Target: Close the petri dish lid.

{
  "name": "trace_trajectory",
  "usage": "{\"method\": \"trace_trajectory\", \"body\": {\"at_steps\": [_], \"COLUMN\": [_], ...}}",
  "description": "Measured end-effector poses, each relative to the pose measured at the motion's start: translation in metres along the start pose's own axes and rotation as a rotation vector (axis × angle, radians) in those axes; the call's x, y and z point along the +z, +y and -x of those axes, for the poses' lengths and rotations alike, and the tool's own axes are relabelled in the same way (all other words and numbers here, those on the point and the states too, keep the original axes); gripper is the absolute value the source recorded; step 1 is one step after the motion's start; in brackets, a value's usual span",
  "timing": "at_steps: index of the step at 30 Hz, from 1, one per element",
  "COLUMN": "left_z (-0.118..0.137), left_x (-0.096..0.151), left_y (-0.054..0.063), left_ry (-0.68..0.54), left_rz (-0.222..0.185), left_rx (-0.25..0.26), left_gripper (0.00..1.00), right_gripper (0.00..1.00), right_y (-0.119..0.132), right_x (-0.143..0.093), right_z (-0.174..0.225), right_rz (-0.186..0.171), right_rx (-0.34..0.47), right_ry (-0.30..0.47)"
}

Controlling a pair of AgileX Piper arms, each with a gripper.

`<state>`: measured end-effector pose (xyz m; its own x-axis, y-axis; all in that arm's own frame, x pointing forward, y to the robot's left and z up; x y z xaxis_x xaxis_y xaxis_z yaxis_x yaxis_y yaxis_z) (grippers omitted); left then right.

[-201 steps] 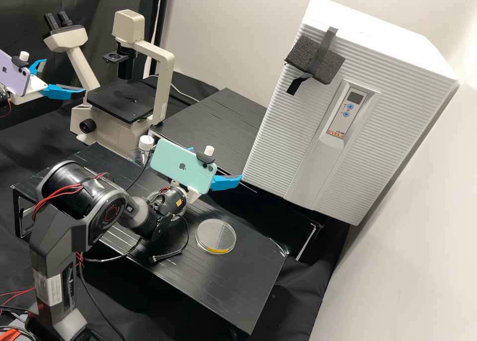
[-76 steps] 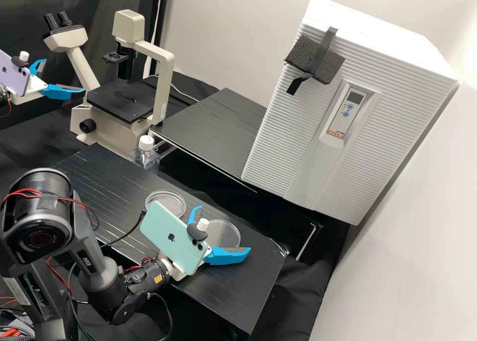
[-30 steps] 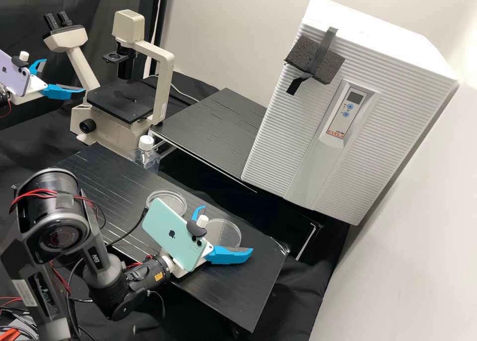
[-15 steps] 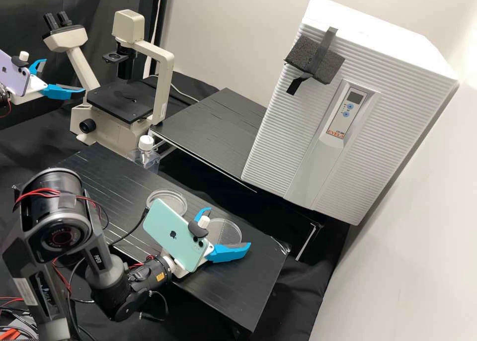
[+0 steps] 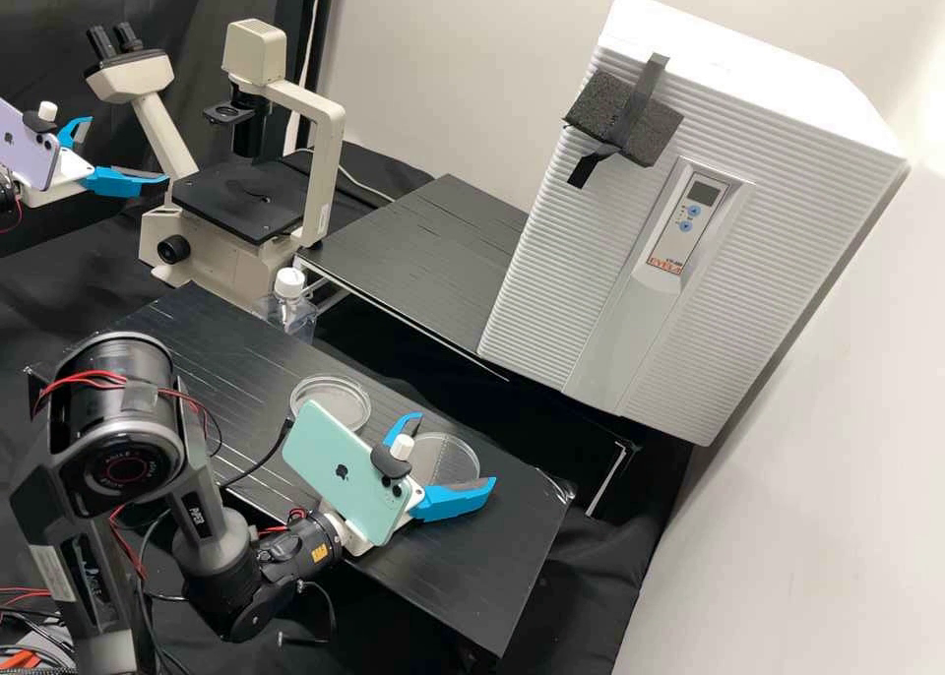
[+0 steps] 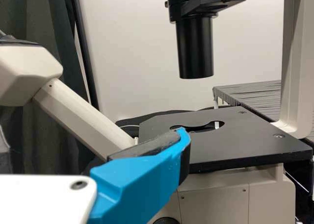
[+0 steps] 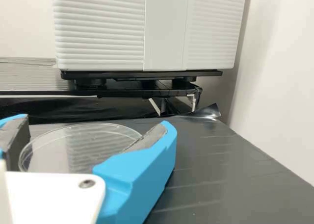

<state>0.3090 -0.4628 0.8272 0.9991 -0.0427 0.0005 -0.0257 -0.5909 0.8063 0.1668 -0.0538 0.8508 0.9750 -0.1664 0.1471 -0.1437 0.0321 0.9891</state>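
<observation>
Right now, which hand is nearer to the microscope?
Left. The left hand is close beside the microscope; the right hand is farther off, at a clear round dish piece.

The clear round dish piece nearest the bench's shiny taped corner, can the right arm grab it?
Probably yes. The right gripper is open, with fingers at either side of the clear round piece, and I see nothing blocking the space between.

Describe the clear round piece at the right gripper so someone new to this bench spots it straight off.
High view: from the big white box, come down-left to the near black bench. Go to the right gripper. You want the clear disc directly at it; the other disc lies farther left, partly behind the green phone.
</observation>
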Motion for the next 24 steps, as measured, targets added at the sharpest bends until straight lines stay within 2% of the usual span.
{"method": "trace_trajectory", "body": {"at_steps": [5, 12, 15, 18, 24], "left_z": [0.0, 0.0, 0.0, 0.0, 0.0], "left_x": [0.0, 0.0, 0.0, 0.0, 0.0], "left_y": [0.0, 0.0, 0.0, 0.0, 0.0], "left_ry": [0.0, 0.0, 0.0, 0.0, 0.0], "left_rz": [0.0, 0.0, 0.0, 0.0, 0.0], "left_rx": [0.0, 0.0, 0.0, 0.0, 0.0], "left_gripper": [1.0, 1.0, 1.0, 1.0, 1.0], "right_gripper": [0.0, 0.0, 0.0, 0.0, 0.0], "right_y": [0.003, 0.014, 0.019, 0.019, 0.008], "right_x": [-0.001, -0.014, -0.028, -0.042, -0.068], "right_z": [0.004, 0.017, 0.023, 0.029, 0.039], "right_rz": [-0.03, -0.097, -0.091, -0.074, 0.004], "right_rx": [0.005, 0.03, 0.049, 0.031, -0.068], "right_ry": [0.01, 0.041, 0.11, 0.189, 0.356]}}
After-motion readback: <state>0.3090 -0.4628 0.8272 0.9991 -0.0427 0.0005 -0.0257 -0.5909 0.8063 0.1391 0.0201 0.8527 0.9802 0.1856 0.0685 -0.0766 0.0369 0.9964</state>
